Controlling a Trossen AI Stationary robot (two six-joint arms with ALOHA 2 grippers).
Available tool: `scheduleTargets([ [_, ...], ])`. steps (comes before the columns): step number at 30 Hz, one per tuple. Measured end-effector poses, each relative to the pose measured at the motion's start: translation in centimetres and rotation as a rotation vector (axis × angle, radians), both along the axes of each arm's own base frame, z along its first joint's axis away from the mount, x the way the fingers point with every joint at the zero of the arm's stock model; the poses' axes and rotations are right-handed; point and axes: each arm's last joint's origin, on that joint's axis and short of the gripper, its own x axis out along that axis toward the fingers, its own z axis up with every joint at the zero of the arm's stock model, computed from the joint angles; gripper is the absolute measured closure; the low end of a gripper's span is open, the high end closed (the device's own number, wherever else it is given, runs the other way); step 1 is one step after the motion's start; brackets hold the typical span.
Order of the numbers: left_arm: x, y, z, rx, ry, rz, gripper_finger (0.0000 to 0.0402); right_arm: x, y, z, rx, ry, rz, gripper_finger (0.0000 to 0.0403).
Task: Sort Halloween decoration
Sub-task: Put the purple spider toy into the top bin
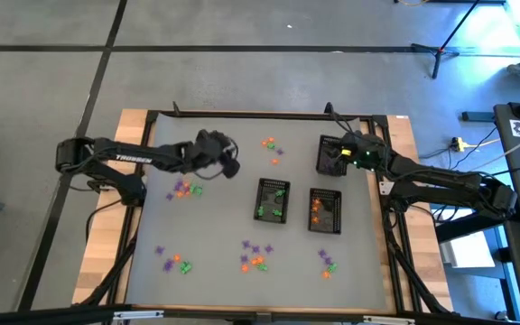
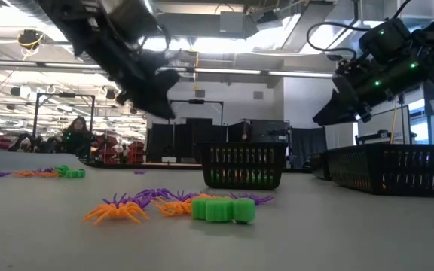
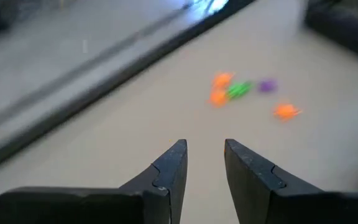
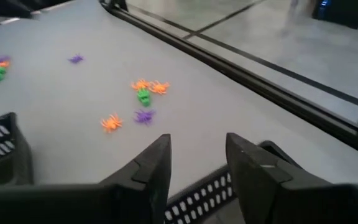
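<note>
While the right end effector (image 1: 339, 153) hangs over the far black basket (image 1: 330, 165) with fingers spread and nothing between them, the left end effector (image 1: 232, 168), also spread and holding nothing, hovers above bare desk (image 1: 215, 230). Tiny orange, green and purple trinkets (image 1: 184, 189) lie in scattered clusters across the desk.

Reading bright and even overhead on the desk (image 1: 215, 226); glaring from ceiling lights in low view; blurring heavily in left wrist view.
</note>
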Motion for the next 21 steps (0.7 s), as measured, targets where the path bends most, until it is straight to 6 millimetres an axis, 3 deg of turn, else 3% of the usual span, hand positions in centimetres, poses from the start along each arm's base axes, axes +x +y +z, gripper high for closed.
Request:
scheduleTargets([
  [4,-1.9,2.8,-0.9,-0.146,0.045,0.073,0.0301,0.1,0.0,0.2,-0.006,-0.025,0.019,0.0252],
  [9,-3.6,4.8,-1.5,-0.205,0.107,0.164,0.0301,0.2,-0.1,0.5,-0.023,-0.051,0.019,0.0253],
  [14,-3.8,5.6,-2.6,-0.271,0.126,0.155,0.0301,0.2,-0.1,0.5,-0.023,-0.052,0.019,0.0253],
  [21,-2.8,6.5,-6.0,-0.362,0.237,0.16,0.0301,0.2,-0.1,0.5,-0.023,-0.052,0.019,0.0253],
])
